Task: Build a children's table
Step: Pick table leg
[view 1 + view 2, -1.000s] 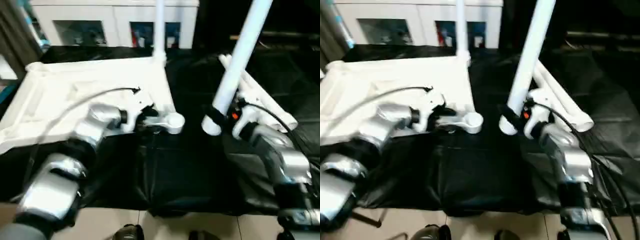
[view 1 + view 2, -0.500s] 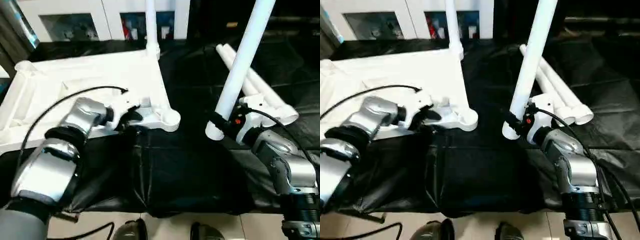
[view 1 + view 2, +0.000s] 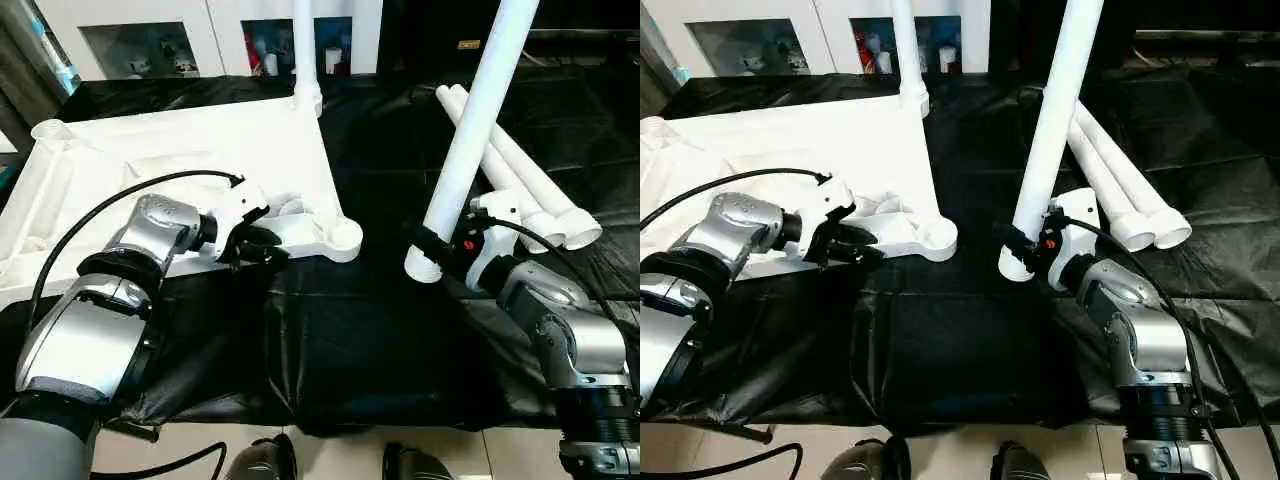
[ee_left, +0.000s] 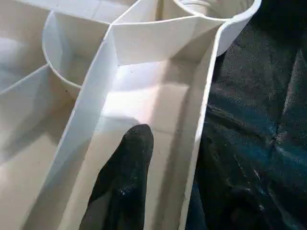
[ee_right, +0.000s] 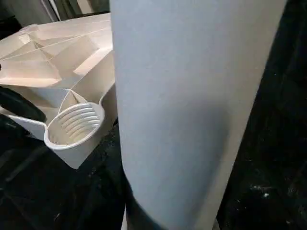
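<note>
The table top (image 3: 200,150) is plain white, its upturned underside crossed by white ribs, with a ridged ring inside the corner socket (image 5: 76,125). The leg (image 3: 470,140) at the right of the frame is the same white, as are the two legs (image 3: 520,165) lying at upper right and the upright leg (image 3: 305,50) at top centre. A glossy black sheet (image 3: 350,340) covers the table. Both forearms (image 3: 100,330) are silver; the left gripper (image 3: 262,246) has black fingers (image 4: 127,177).

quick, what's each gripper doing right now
Left gripper: one finger on each side of the table top's near edge wall, beside the corner socket.
Right gripper: closed on the leg, holding it upright.
</note>
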You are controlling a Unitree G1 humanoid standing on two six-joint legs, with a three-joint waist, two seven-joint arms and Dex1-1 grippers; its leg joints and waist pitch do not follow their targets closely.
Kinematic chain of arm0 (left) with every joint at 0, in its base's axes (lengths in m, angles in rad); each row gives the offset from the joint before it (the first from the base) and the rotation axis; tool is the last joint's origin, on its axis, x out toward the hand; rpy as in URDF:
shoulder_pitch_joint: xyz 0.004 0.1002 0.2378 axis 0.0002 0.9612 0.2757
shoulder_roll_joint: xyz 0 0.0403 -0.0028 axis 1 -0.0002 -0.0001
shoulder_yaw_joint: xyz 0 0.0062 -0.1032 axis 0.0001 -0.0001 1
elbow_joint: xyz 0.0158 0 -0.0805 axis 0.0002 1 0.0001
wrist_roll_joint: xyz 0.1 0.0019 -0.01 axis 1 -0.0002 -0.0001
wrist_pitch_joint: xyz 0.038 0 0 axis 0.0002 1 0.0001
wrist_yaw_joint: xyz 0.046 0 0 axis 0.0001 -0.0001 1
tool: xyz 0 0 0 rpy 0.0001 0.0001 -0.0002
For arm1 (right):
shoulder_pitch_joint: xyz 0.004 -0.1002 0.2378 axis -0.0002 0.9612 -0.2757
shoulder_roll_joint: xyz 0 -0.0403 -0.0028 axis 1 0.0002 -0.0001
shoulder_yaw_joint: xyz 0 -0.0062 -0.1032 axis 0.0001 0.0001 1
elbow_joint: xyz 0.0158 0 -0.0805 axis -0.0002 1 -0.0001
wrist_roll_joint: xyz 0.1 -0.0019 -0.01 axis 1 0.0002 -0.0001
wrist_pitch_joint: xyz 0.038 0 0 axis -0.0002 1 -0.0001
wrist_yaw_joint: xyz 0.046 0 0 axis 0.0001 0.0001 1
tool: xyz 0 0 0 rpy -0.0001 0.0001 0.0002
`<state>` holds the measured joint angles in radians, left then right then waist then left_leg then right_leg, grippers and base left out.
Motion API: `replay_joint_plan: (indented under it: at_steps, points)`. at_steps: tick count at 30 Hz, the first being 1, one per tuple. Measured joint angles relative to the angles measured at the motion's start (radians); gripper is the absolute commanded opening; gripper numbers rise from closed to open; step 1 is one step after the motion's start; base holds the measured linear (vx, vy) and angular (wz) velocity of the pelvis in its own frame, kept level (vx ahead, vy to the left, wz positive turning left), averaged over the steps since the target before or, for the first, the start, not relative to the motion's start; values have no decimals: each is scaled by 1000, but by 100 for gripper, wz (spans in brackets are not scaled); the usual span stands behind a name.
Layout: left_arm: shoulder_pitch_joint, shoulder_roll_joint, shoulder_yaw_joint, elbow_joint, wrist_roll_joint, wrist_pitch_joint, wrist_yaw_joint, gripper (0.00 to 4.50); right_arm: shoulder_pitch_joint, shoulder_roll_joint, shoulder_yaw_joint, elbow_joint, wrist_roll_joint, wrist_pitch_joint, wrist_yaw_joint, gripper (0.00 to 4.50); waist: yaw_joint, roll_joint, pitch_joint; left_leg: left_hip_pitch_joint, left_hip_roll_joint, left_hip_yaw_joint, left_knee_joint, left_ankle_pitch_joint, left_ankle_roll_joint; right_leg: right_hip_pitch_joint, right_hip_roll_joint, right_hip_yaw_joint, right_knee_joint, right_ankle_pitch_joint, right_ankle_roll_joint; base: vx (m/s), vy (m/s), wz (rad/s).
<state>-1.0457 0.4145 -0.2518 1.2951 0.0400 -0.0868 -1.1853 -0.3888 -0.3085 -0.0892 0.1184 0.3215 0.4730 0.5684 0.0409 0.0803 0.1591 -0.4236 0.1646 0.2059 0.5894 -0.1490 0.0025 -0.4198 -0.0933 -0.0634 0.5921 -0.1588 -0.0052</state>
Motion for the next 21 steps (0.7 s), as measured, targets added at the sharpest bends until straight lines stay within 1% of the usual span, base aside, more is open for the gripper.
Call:
replay_joint_plan:
  at_steps: [2,3,4,6,7,9,13,16,18,21]
  points:
    - [0,0,0,0,7,-1,-7,120,0,0,0,0,1,0,3,191,0,0,0,1,0,1,-1,0,0,0,0,0,-1,0,0,0,0,0]
    - [0,-1,0,0,10,-2,-10,99,0,0,0,0,1,0,4,191,0,0,0,1,0,1,-2,0,0,0,0,0,-1,0,0,0,0,0]
    - [0,-1,2,0,11,-2,-13,99,0,-1,0,0,2,0,6,191,0,1,0,2,0,1,-3,0,0,0,0,1,-1,0,0,0,0,0]
    - [0,-1,9,1,12,0,-30,79,0,-2,0,0,5,0,6,191,0,1,1,2,0,2,-3,0,0,0,0,1,-2,0,0,0,0,0]
    - [0,-3,14,1,11,2,-43,79,0,-3,0,0,8,0,6,191,0,1,1,2,0,2,-4,0,0,0,0,1,-3,0,0,0,0,0]
    - [-1,-5,20,1,11,7,-60,51,0,-3,0,0,11,0,7,191,0,2,1,2,0,2,-6,0,0,0,0,1,-5,0,0,0,0,0]
    - [-6,-12,23,-3,9,24,-110,19,-10,-3,4,0,13,0,15,191,1,1,1,2,-1,5,-13,0,0,0,0,1,-13,0,0,0,0,0]
    - [-5,-22,31,-23,3,57,-163,8,-32,-3,19,3,13,0,34,191,4,1,1,2,-1,8,-16,0,0,-1,-1,2,-14,-2,-4,0,0,0]
    - [-1,-27,31,-37,3,70,-166,1,-45,-3,22,4,15,0,47,191,9,1,1,2,-1,9,-18,1,3,-2,-1,2,-14,-3,-6,0,0,0]
    - [32,-27,30,-94,3,74,-165,0,-56,-3,25,6,21,0,56,191,19,1,0,3,0,9,-20,3,5,-3,-1,1,-13,-4,-7,0,0,0]
